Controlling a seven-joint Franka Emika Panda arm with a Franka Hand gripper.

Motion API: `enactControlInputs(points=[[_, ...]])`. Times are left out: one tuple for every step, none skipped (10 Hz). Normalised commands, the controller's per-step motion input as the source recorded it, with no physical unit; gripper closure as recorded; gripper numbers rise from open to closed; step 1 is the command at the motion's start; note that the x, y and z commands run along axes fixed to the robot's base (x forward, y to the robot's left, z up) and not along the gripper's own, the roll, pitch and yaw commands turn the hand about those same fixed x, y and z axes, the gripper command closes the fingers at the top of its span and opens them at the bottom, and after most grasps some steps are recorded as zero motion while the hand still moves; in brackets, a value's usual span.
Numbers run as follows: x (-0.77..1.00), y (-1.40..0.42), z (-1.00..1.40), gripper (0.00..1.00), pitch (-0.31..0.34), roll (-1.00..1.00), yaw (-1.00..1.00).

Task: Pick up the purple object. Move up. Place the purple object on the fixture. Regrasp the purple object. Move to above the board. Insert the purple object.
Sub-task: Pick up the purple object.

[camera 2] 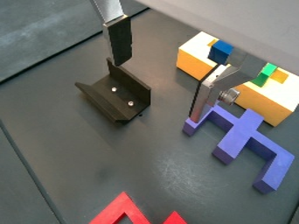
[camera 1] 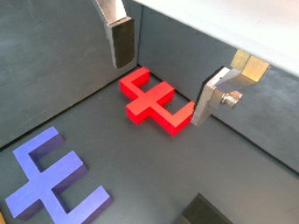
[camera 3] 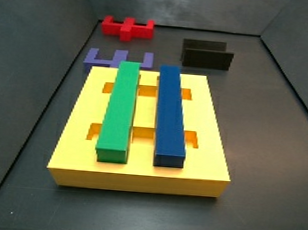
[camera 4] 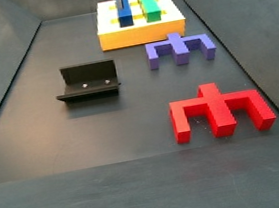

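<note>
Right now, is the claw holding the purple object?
No, the claw is open and empty above the floor, and the purple object lies flat there.

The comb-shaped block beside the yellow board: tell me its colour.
Purple-blue block, clearest in a side view.

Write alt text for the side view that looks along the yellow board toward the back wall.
A large yellow board fills the foreground, carrying a long green bar and a long blue bar side by side. Behind it lie the purple object, the black fixture and a red block. The gripper is not visible.
</note>
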Motion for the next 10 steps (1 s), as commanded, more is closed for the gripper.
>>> enactControlInputs(points=[[0.0, -0.27, -0.12, 0.0, -0.023, -0.08, -0.04], [0.0, -0.61, -0.25, 0.0, -0.029, -0.06, 0.0], [-0.07, -0.83, -0.33, 0.0, -0.02, 0.0, 0.03], [-0.13, -0.88, -0.4, 0.0, -0.044, 0.0, 0.02], [-0.14, -0.9, -0.45, 0.0, -0.057, 0.02, 0.03], [-0.17, -0.8, -0.51, 0.0, -0.083, 0.06, 0.05], [-0.18, -0.7, -0.54, 0.0, -0.117, 0.06, 0.02], [-0.23, -0.57, -0.59, 0.0, -0.139, 0.03, 0.0], [-0.32, -0.42, -0.64, 0.0, -0.177, 0.0, 0.0], [-0.29, -0.39, -0.64, 0.0, -0.166, 0.0, 0.0]])
